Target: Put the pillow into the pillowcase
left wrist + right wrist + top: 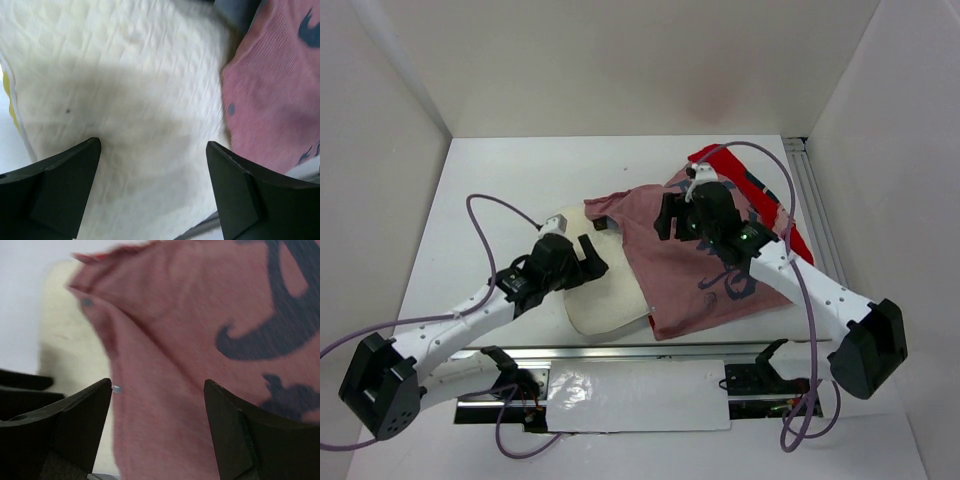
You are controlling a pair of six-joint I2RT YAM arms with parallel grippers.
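The cream pillow (605,300) lies on the white table, its right part covered by the pillowcase (680,270). The pillowcase lies faded pink side up with dark brush marks; its red side (795,240) shows at the far right. My left gripper (588,250) is open and empty, hovering over the pillow's upper left part; its view shows the pillow (125,100) between the jaws (152,150) and the pillowcase edge (275,100) at the right. My right gripper (675,215) is open and empty above the pillowcase (200,315), near its left edge (157,385), with the pillow (65,340) beside it.
A metal rail (620,352) runs along the table's near edge, with a white sheet (630,395) in front of it. Another rail (815,200) runs along the right side. White walls enclose the table. Purple cables (490,225) loop over both arms.
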